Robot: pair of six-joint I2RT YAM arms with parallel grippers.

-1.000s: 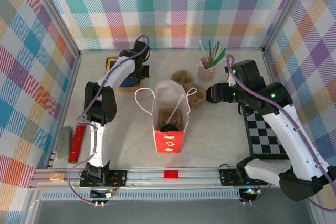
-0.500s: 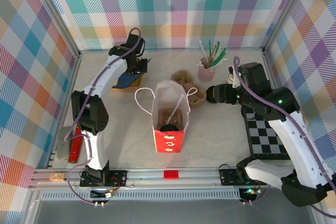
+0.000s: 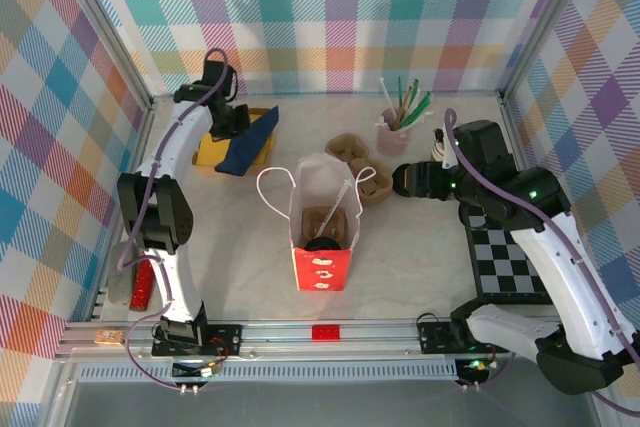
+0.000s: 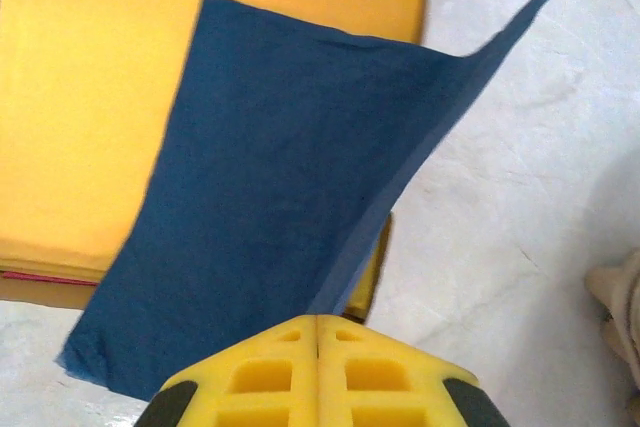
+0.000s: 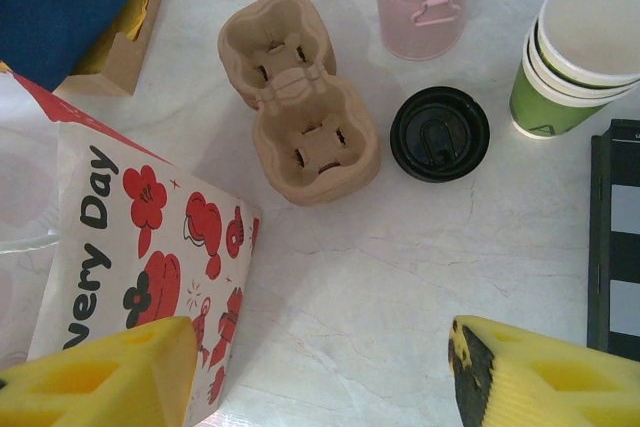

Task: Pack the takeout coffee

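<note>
Arm on left stretched to upper left of top view; left gripper (image 4: 318,322) pinched shut on blue napkin (image 4: 280,187) over yellow tray (image 4: 80,97). Right arm bent in from right edge; right gripper (image 5: 322,352) wide open, empty, above pale marbled table (image 5: 400,267). Coffee (image 3: 322,244) inside red bag (image 3: 322,269), centre frame. Plaid walls (image 3: 340,17) around.

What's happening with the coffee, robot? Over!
Left gripper shut on blue napkin. Right gripper open, empty. Takeout coffee inside red bag. Bag mouth unblocked.
</note>
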